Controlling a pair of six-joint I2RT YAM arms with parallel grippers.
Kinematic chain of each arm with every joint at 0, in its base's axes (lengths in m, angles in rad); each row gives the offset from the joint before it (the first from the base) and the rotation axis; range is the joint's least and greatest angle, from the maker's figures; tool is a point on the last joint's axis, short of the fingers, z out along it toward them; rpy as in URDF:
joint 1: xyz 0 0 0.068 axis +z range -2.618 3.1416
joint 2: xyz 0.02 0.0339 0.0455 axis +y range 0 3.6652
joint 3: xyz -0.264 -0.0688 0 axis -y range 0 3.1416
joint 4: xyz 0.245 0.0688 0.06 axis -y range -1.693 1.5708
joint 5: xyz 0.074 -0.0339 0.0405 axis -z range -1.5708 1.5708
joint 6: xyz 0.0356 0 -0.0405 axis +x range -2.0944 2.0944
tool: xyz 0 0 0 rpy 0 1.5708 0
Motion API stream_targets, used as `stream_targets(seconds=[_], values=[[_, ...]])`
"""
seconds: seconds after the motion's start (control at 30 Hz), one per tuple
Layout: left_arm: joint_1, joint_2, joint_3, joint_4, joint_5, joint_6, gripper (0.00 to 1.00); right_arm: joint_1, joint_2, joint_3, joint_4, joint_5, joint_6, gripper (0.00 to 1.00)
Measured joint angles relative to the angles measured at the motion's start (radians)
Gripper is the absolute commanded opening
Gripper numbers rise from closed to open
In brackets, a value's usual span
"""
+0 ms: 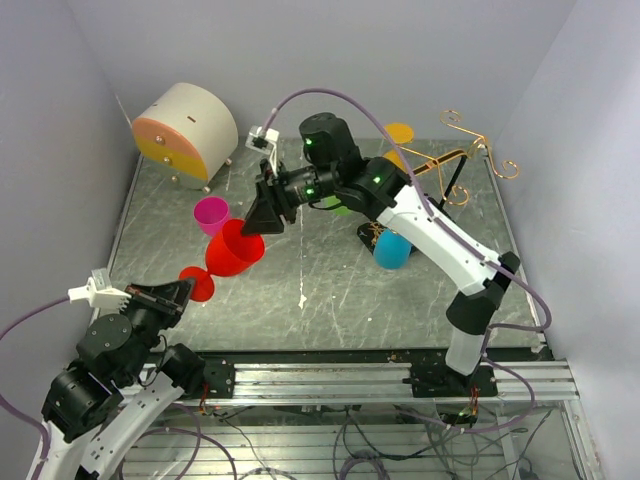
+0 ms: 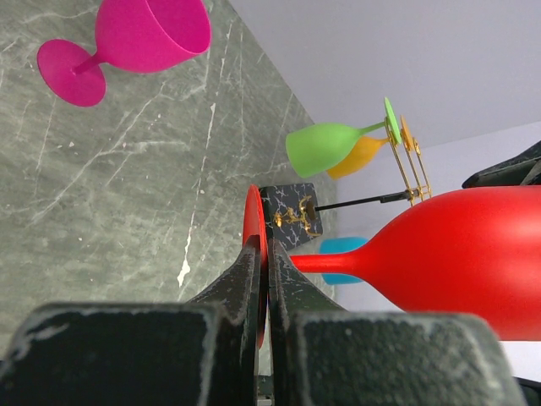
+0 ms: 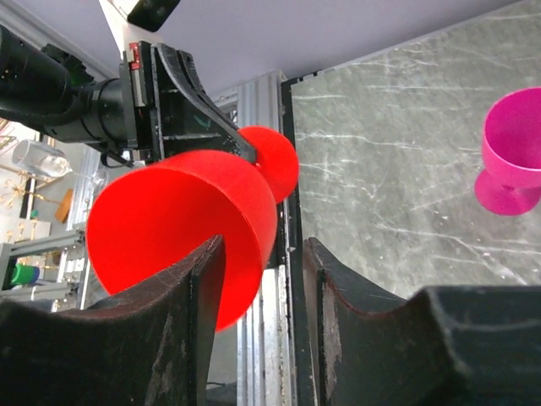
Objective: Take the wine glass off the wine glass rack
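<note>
Table (image 1: 330,290): marbled top, below both grippers. Wine glass rack (image 2: 292,213) stood well beyond the L fingertips, w/ green glass (image 2: 325,145) + orange glass (image 2: 359,158) hung on it and blue glass (image 2: 342,252) by its base. Red wine glass (image 2: 456,254) was already off the rack, lying sideways in the air btwn the 2 grippers. Magenta glass (image 3: 511,161) sat upright on the table, off to one side of the R fingers. L gripper (image 2: 262,254) was clenched on the red foot (image 2: 254,211), stem pointing away from its tips. R gripper (image 3: 264,249) was part-open. The bowl's edge sat btwn its fingers (image 3: 203,288) w/ a gap at one side, so no clamp yet.

Step, imo: L-to-R handover. Next prob needs R to pinch the bowl wall gently before L frees the foot.
</note>
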Motion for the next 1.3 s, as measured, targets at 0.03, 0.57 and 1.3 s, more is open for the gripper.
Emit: stream_targets(seconds=[0.03, 0.57, 1.3], values=[[0.0, 0.003, 0.0, 0.002, 0.0, 0.0, 0.07, 0.008, 0.013, 0.015, -0.005, 0.0, -0.002, 0.31], [0.0, 0.186, 0.112, -0.088, -0.092, 0.04, 0.67, -0.042, 0.165, 0.319, -0.161, 0.297, 0.008, 0.0], [0.001, 0.384, 0.133, 0.116, -0.325, 0.54, 0.59, -0.118, 0.46, 0.462, -0.108, 0.792, 0.049, 0.0]])
